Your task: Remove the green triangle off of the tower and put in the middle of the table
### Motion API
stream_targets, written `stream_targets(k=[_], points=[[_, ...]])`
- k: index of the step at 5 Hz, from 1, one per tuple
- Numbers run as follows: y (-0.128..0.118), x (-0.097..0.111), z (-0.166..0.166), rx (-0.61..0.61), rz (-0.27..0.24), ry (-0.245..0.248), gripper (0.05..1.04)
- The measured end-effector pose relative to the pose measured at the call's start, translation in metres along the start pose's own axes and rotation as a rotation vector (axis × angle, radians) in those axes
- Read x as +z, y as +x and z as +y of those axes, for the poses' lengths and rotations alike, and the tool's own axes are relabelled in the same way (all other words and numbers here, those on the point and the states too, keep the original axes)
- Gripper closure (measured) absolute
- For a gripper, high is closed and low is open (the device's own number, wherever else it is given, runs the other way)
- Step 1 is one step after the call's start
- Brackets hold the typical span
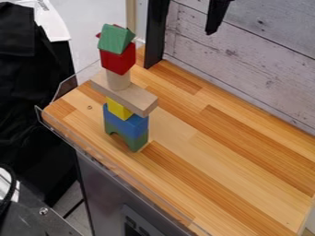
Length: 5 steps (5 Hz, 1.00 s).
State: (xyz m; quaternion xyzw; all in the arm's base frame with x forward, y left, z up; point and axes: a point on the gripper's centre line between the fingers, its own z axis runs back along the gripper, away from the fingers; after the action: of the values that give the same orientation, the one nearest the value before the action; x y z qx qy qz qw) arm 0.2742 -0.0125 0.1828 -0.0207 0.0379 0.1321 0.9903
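Left: green triangular wooden prism (114,39) sitting atop the tower, over the red wooden cube (117,61). Apex ridge pointing up; long axis running left to right across the view, dipping slightly rightward, triangular end facing right. Probably light, stiff, fairly smooth; sloping faces risking slip, so gripping low across both triangular ends looking best, without nudging the cube. Rightward: butcher-block wooden table (215,143) awaiting it. Upper right: black gripper (218,16) hanging beyond the tower; opening impossible to tell.
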Motion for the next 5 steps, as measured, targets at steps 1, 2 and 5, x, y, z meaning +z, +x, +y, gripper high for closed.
stream_targets(k=[1,2,5], points=[[0.000,-0.010,0.001,0.003,0.035,0.010,0.084],[0.007,-0.002,0.004,0.021,0.011,-0.018,0.084],[0.023,0.026,0.046,0.105,-0.049,-0.021,0.084]])
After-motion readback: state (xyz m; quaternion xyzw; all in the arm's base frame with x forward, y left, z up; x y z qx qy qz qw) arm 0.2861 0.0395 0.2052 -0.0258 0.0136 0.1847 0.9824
